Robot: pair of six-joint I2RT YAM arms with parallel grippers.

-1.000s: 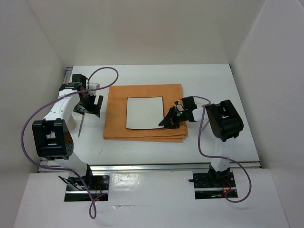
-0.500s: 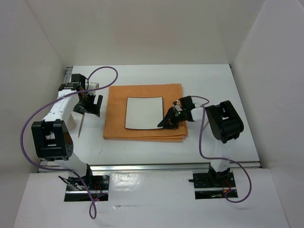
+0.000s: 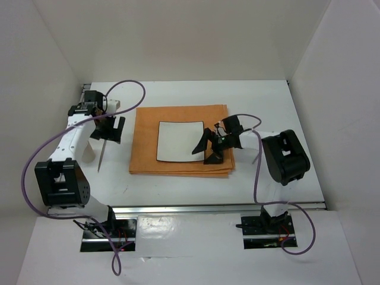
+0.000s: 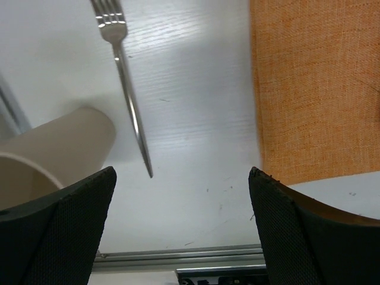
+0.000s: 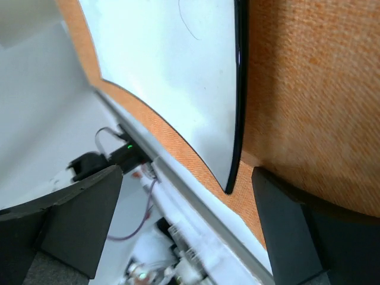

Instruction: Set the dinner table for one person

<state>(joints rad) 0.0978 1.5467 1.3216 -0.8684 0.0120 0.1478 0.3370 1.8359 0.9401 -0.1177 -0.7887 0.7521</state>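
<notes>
Reaching forward, left gripper (image 3: 108,132) spread near fork (image 4: 127,95); right gripper (image 3: 206,151) spread, angled leftward over plate (image 3: 178,141) corner.

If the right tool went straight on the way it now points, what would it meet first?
Probably the dark-rimmed edge of the square white plate, near its corner, lying on the orange rectangular cloth. The right tool is open and aimed there; depth is unclear.
</notes>
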